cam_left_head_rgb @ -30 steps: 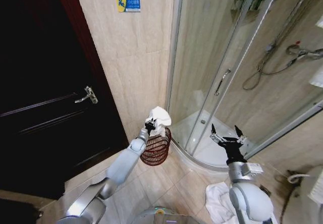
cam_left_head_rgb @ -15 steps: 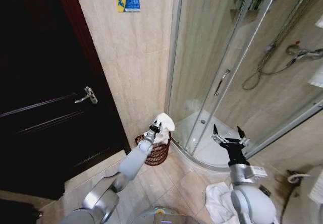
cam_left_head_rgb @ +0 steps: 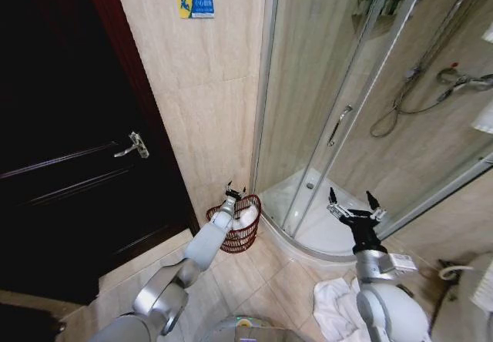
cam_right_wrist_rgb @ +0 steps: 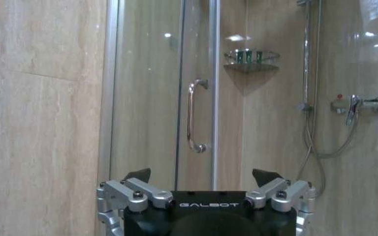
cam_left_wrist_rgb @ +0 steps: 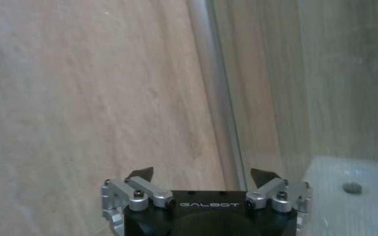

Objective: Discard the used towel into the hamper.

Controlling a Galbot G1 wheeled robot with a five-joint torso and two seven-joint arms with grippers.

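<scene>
Towel: one white towel [cam_left_head_rgb: 246, 217] lies inside the hamper [cam_left_head_rgb: 240, 234], bunched against the far side of the rim. It looks dropped in, with no gripper touching it, so I judge the discard done or all but done.
Hamper: one round reddish-brown wire basket, standing on the floor tiles [cam_left_head_rgb: 269, 276] in the corner between the beige wall [cam_left_head_rgb: 204, 103] and the shower enclosure's metal frame [cam_left_head_rgb: 266, 88]. It sits tucked out of the walkway, yet within the left arm's reach.
Left gripper: left gripper [cam_left_head_rgb: 233, 192] hovers just above the hamper's far rim, arm stretched forward and down. In the left wrist view its two dark fingertips [cam_left_wrist_rgb: 140, 173] stand spread apart with bare wall between them, so it is released and empty. Placement directly over the basket mouth fits a drop from above rather than a push in.
Right gripper: right gripper [cam_left_head_rgb: 355, 207] is held up in front of the shower glass, well apart from the hamper, fingers splayed and carrying nothing. It looks parked, kept clear of the working arm.
Second cloth: one more white cloth [cam_left_head_rgb: 333, 311] lies crumpled on the floor beside the robot's right side, well apart from the hamper. Whether it is part of the task I cannot tell.
Door: one dark door [cam_left_head_rgb: 69, 165] with a metal lever handle [cam_left_head_rgb: 132, 146], to the left of the hamper.
Count: two grippers, both empty; one hamper; one towel inside it, one cloth outside it.
</scene>
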